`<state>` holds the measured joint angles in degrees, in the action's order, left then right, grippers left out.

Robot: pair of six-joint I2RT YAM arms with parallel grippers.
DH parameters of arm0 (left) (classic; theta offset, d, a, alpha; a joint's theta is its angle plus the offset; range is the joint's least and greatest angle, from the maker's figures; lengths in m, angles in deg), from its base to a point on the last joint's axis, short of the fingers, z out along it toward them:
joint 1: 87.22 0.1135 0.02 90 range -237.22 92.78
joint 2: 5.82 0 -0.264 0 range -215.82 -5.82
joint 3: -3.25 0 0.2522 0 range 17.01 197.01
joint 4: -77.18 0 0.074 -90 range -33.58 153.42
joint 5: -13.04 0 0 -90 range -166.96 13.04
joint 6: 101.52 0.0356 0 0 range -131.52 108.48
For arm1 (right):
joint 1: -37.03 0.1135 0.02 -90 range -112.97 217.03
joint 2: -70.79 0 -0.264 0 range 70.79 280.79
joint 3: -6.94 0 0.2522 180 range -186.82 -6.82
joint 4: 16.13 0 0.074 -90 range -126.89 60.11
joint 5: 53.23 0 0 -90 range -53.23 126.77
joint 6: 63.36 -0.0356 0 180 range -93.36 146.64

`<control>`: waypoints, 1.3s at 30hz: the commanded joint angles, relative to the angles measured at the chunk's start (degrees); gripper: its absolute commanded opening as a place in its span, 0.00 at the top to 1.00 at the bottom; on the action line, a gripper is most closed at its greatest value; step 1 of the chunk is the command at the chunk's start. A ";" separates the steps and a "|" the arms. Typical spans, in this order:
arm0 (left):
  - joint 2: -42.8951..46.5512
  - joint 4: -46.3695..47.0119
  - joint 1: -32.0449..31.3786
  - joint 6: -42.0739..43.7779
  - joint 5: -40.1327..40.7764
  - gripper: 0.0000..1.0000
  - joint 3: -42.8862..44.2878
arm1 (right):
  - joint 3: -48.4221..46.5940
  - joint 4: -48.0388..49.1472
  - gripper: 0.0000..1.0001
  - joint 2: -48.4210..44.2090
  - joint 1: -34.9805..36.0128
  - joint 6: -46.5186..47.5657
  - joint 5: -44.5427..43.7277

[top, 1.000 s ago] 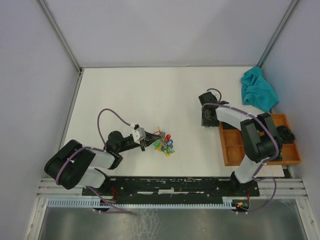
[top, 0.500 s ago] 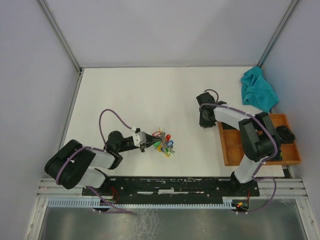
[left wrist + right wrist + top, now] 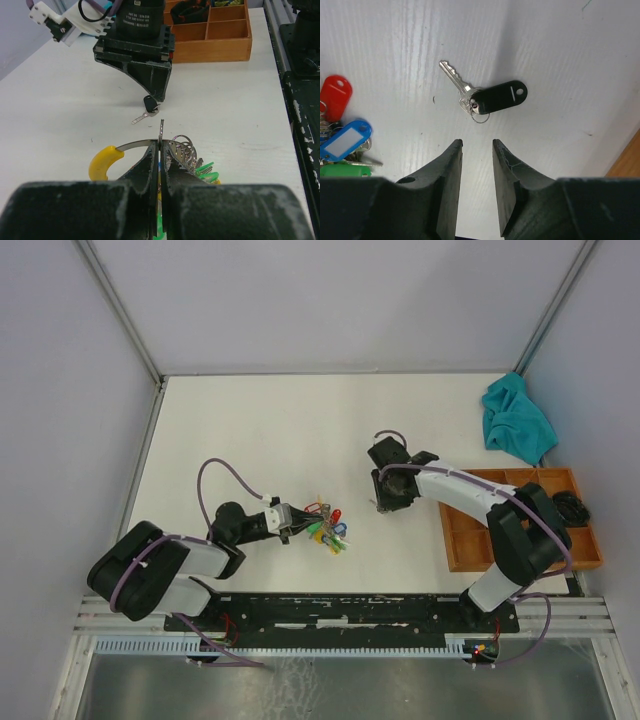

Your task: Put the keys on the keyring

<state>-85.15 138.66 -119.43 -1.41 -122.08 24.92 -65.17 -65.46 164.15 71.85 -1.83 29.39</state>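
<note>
Your left arm (image 3: 150,565) lies low and folded by its base, with the forearm reaching right just above the table. Your left gripper (image 3: 160,150) has its jaws pressed flat together on the thin wire of the keyring (image 3: 132,145). Your right arm (image 3: 460,488) stretches left from its raised elbow toward the middle of the table, the wrist bent so that your right gripper (image 3: 477,146) points straight down, its two fingers (image 3: 451,165) a little apart with nothing between them.
</note>
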 commanded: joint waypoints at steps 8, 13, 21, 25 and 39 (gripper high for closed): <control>1.83 1.28 0.14 2.13 0.46 0.97 0.45 | -4.15 -2.79 0.62 -0.95 0.01 14.18 3.62; 1.55 0.66 0.13 1.95 0.34 0.97 0.82 | -5.79 -2.98 0.66 1.65 2.61 20.22 -2.56; 1.57 0.53 0.13 1.72 0.39 0.97 0.88 | -9.14 -4.26 0.69 6.28 7.24 25.94 -9.02; 1.63 0.35 0.12 1.66 0.39 0.97 0.97 | -10.11 -5.53 0.68 8.23 8.84 28.12 -10.94; 1.72 -0.10 0.12 1.19 0.21 0.97 1.24 | -9.10 -4.73 0.69 11.20 9.91 29.60 -14.34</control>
<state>-84.41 136.06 -119.43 -1.44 -122.08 24.92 -73.02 -69.94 174.88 81.45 26.78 17.74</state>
